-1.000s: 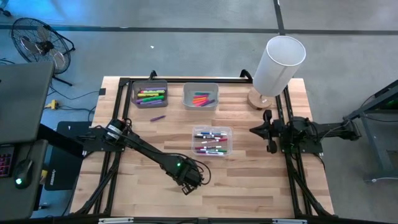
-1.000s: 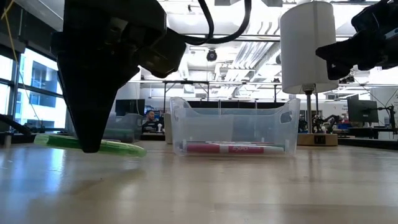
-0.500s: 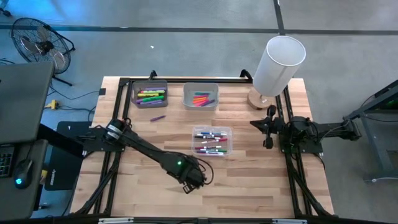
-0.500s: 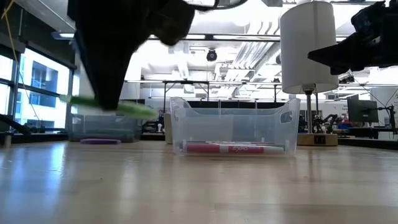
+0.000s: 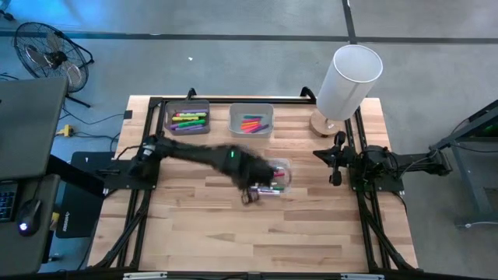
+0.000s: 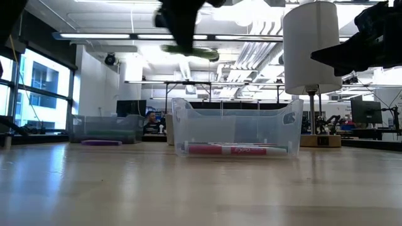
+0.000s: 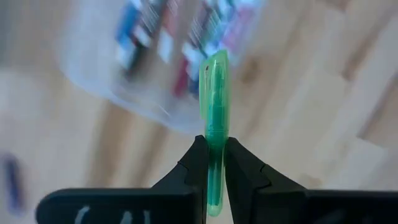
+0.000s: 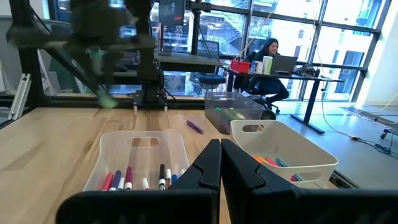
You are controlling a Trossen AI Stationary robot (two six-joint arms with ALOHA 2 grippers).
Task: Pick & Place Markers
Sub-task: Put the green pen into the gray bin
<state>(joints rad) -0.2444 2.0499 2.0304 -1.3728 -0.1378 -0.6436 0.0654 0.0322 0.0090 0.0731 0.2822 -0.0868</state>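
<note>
Left gripper pinched on a green marker, held mid-barrel, cap end pointing out past the fingertips. Marker is in the air, beside the near edge of the clear bin at mid-table. In the low view it rides high above the bin's rim. Arm blurred, so in motion.

Right gripper shut, empty, parked at the right side of the table, near the lamp.

Step in hand, by my reading: carry the green marker to a bin. Which bin it belongs in I cannot tell. The left grey bin holds mostly green, yellow and pink ones, so that seems the likelier match. To do it well: keep the pinch firm, since the pen could swing; keep height over bin walls; lower inside the rim before letting go, pen lying along the bin's length.

Count:
- Bins: three, one clear, two grey (the second grey bin sits at the back centre).
- Loose markers on the table: one, purple, near the left grey bin.
- Markers held: one.
- Markers in bins: too many and too small to count; a good handful each.
- Lamp: one.
</note>
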